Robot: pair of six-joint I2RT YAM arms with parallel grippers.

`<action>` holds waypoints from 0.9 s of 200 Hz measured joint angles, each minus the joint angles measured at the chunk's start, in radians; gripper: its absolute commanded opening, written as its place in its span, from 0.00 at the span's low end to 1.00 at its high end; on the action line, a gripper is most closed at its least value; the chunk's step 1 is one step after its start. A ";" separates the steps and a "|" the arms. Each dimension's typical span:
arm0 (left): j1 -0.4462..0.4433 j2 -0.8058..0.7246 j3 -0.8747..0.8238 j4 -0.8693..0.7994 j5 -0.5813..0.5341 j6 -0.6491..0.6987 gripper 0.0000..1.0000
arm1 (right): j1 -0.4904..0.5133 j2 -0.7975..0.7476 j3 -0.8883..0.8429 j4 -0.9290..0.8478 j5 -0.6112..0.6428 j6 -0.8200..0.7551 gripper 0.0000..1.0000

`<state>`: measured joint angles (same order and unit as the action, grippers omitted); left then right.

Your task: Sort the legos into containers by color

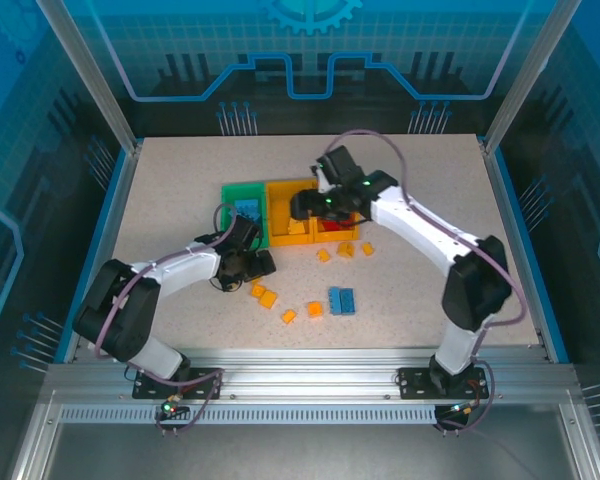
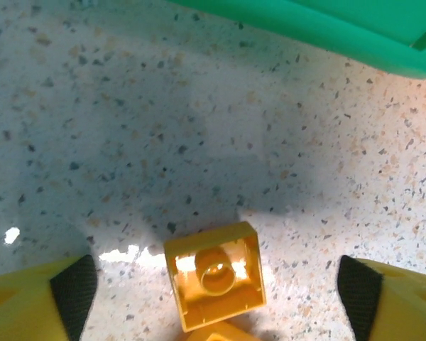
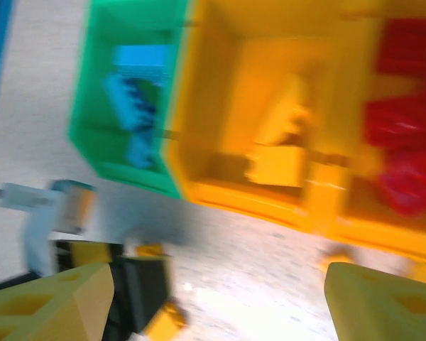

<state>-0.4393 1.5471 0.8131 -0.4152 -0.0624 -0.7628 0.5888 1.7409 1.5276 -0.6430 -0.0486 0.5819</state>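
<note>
An upturned yellow lego (image 2: 214, 284) lies on the speckled table between the open fingers of my left gripper (image 2: 216, 288), untouched by either pad, just in front of the green container (image 2: 355, 32). In the top view my left gripper (image 1: 246, 262) sits low below that green container (image 1: 242, 203). My right gripper (image 1: 315, 205) hovers open and empty over the containers. Its blurred wrist view shows blue legos (image 3: 131, 106) in the green bin, yellow legos (image 3: 277, 153) in the middle bin and red legos (image 3: 405, 142) in the right bin, beyond my right gripper (image 3: 220, 302).
Several orange legos (image 1: 269, 298) and two blue legos (image 1: 341, 300) lie loose on the table in front of the bins. More orange ones (image 1: 345, 249) sit just below the red-filled bin (image 1: 352, 236). Blue walls edge the table.
</note>
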 measured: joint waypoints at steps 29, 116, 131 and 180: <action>-0.009 0.047 0.029 0.002 -0.003 0.009 0.76 | -0.109 -0.122 -0.224 0.008 0.076 -0.008 0.82; -0.022 0.106 0.082 -0.047 -0.045 0.012 0.42 | -0.298 -0.352 -0.509 0.008 0.143 -0.035 0.84; -0.022 0.108 0.082 -0.051 -0.047 0.018 0.39 | -0.312 -0.364 -0.534 0.008 0.147 -0.041 0.84; -0.039 0.113 0.112 -0.047 -0.040 0.036 0.39 | -0.317 -0.360 -0.612 0.024 0.145 -0.058 0.83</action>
<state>-0.4786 1.6600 0.9249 -0.4625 -0.1024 -0.7269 0.2718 1.3808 0.9161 -0.6186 0.0959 0.5236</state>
